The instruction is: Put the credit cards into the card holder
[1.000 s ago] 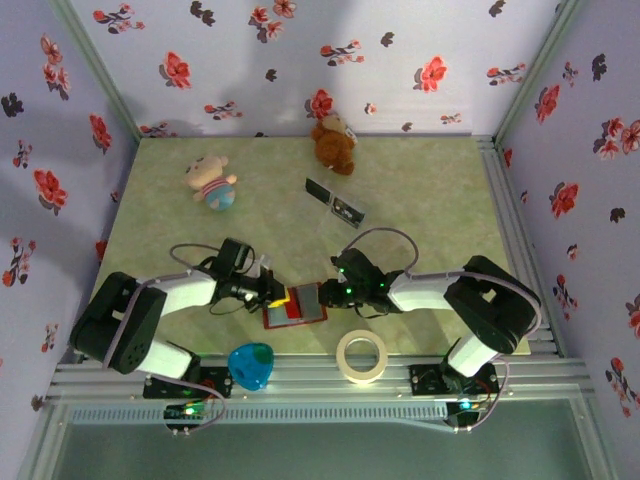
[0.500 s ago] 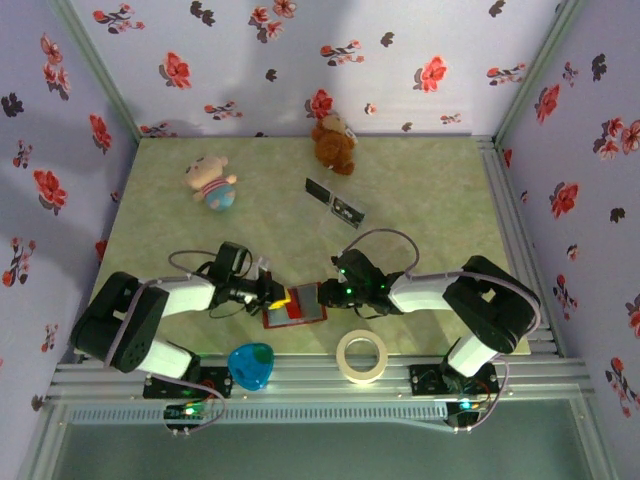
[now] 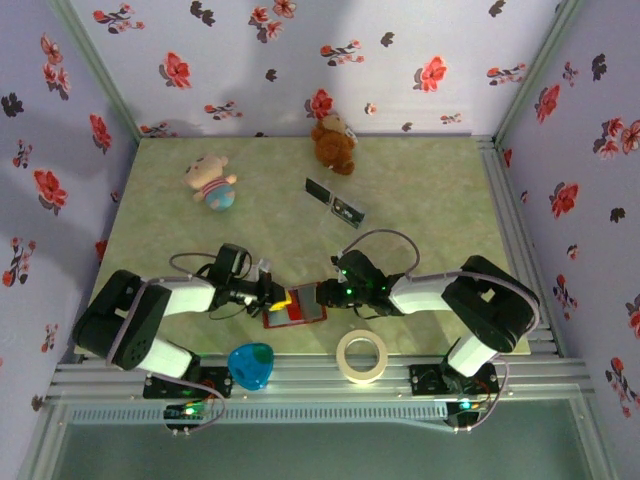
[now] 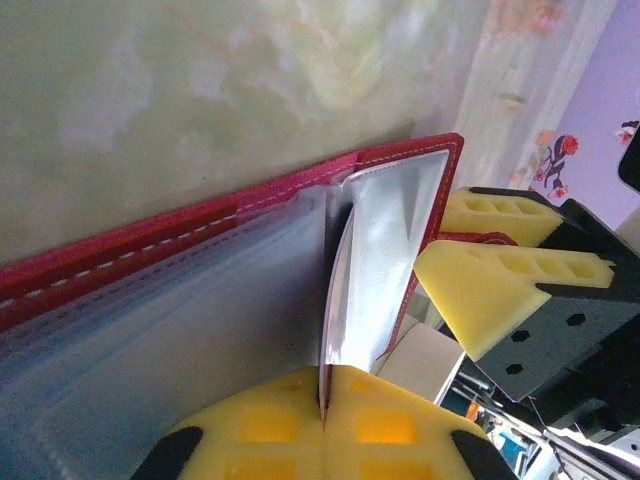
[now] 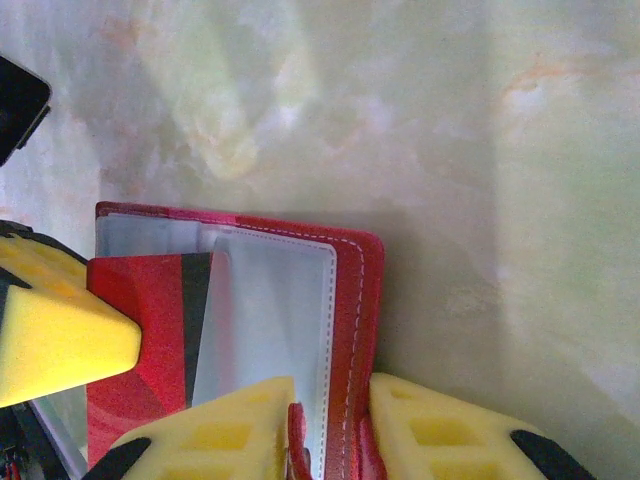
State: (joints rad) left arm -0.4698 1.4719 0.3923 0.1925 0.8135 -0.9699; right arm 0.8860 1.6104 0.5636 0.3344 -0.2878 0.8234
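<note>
On the table [image 3: 420,200], left pincer [image 3: 283,297] holds the red-and-black card and right pincer [image 3: 325,292] clamps the open red card holder [image 3: 300,311].

1. I count two robot arms at the near edge of the worktop: the left arm [image 3: 185,295] and the right arm [image 3: 425,292].
2. There is one card holder [image 3: 305,305], red outside and pale inside.
3. I can make out three credit cards: two dark ones [image 3: 320,189] [image 3: 349,211] and one red-and-black one [image 5: 150,290].
4. There are two plush toys: a pale doll [image 3: 212,183] and a brown bear [image 3: 333,143].
5. There is one roll of tape [image 3: 361,355].
6. There is one blue heart-shaped object [image 3: 251,365].
</note>
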